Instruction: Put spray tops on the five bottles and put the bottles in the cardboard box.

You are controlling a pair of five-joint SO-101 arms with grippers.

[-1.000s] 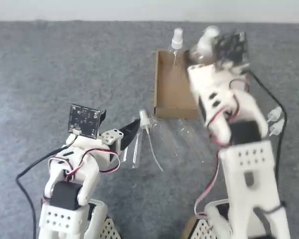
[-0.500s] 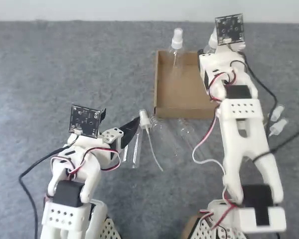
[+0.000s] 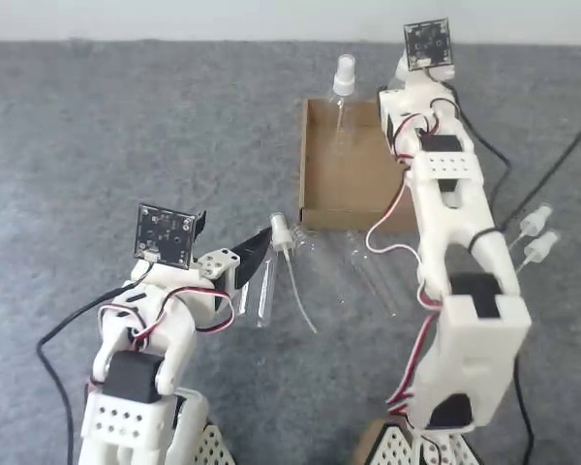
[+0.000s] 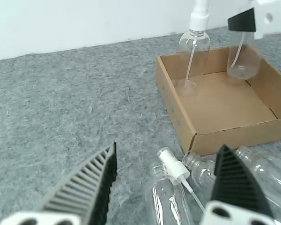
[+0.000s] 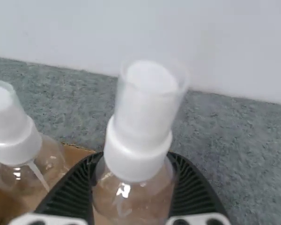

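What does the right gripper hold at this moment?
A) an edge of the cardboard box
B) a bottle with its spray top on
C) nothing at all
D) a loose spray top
B: the right gripper is shut on a bottle with its white top on.

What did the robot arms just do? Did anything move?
The right hand, shut on a topped bottle, swung forward over the cardboard box to its far end. The left hand, the bottle standing in the box and the bottles lying on the table stayed put.
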